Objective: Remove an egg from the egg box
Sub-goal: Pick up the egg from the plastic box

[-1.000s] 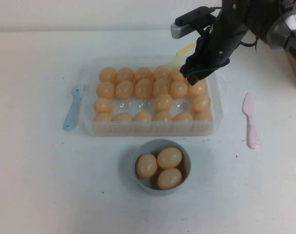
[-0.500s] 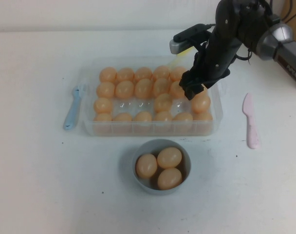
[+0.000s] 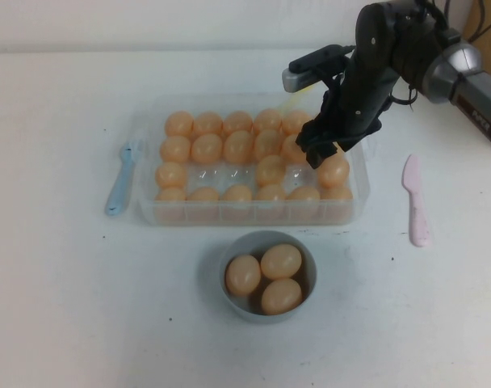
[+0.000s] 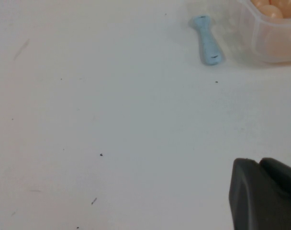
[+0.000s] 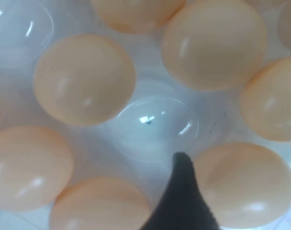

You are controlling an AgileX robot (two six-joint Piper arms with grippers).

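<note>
- I see the egg box sitting mid-tabletop, most cups filled with eggs and a few cups bare in the third row.
- My right hand is low over the box's right end, right on the eggs there; in its wrist view one dark fingertip sits between eggs beside an empty cup. It is mostly open.
- My left hand shows only as a dark corner above bare tabletop, well away from the blue spoon; I cannot tell its grip.
- A grey-blue bowl just in front of the box holds three eggs.
- A pink knife lies right of the box.
</note>
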